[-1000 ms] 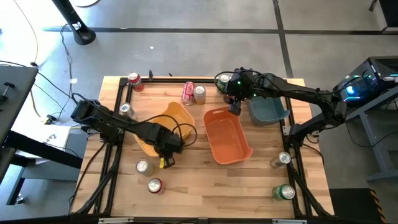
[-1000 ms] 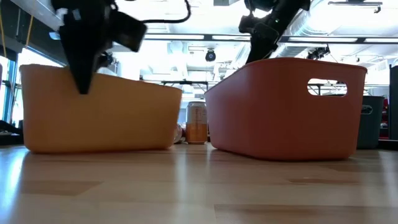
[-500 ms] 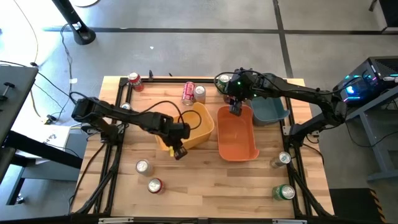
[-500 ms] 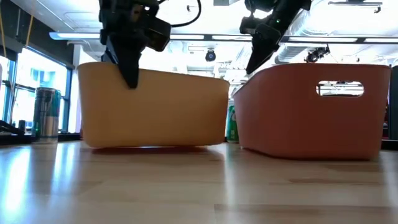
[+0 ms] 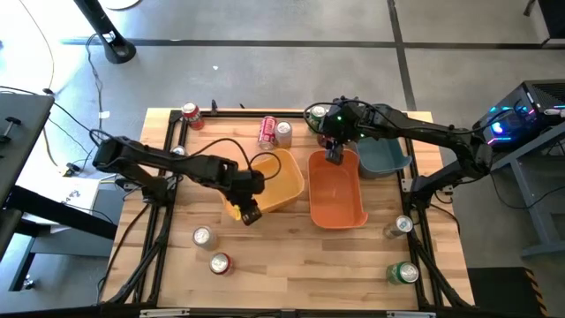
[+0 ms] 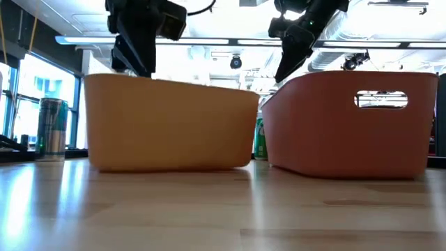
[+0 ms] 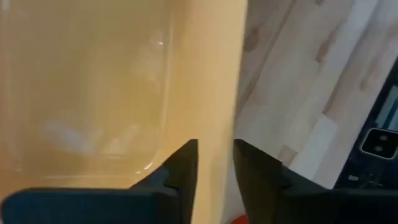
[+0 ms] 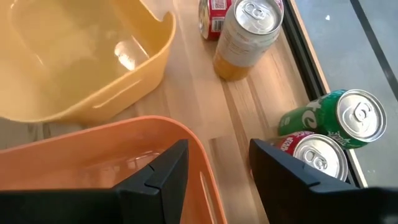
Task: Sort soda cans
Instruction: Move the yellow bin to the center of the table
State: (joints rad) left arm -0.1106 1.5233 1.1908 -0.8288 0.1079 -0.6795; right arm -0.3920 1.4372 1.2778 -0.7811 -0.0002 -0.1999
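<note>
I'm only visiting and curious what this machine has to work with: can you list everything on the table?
Red aluminium soda cans: three; back-left corner, front-left, back edge.
Green soda cans: two; back edge, front-right corner.
Silver soda cans: three; left side, front-left, right side.
Pink soda can: one; lying at the back.
Pale soda can: one; upright beside it.
Plastic bins: three; yellow bin, orange bin, teal bin; mid-table.
Left gripper: dark; at the yellow bin's rim.
Right gripper: dark; at the orange bin's rim.
</note>
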